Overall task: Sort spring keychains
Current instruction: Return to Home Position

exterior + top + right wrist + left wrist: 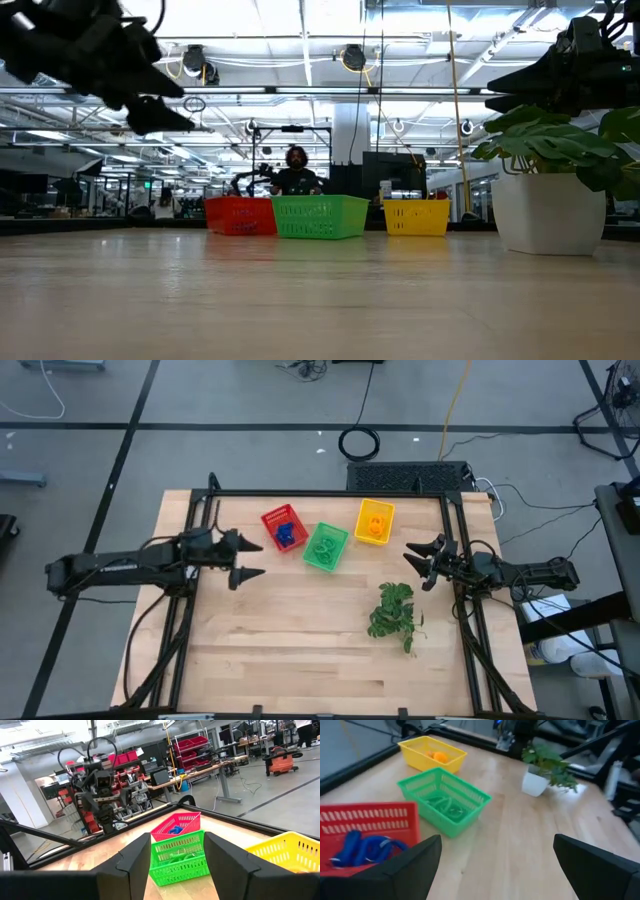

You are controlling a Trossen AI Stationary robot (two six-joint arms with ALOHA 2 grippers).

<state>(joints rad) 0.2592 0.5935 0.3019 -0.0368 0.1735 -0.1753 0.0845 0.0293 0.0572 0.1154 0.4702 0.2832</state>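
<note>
The spring keychains lie in three mesh baskets near the table's far side: blue coils (287, 534) (365, 847) in the red basket (283, 527), green coils (325, 546) (445, 805) in the green basket (326, 547), orange coils (375, 526) (439, 756) in the yellow basket (374, 521). My left gripper (256, 558) (495, 865) hovers open, left of the red basket, above the table. My right gripper (418, 565) (177, 857) hovers open, right of the yellow basket, pointing toward the baskets.
A potted leafy plant (395, 612) (545, 765) stands in a white pot near the table's right side, just near of my right gripper. A black frame (330, 493) runs along the table's far and side edges. Bare wood (290, 640) spans the near half.
</note>
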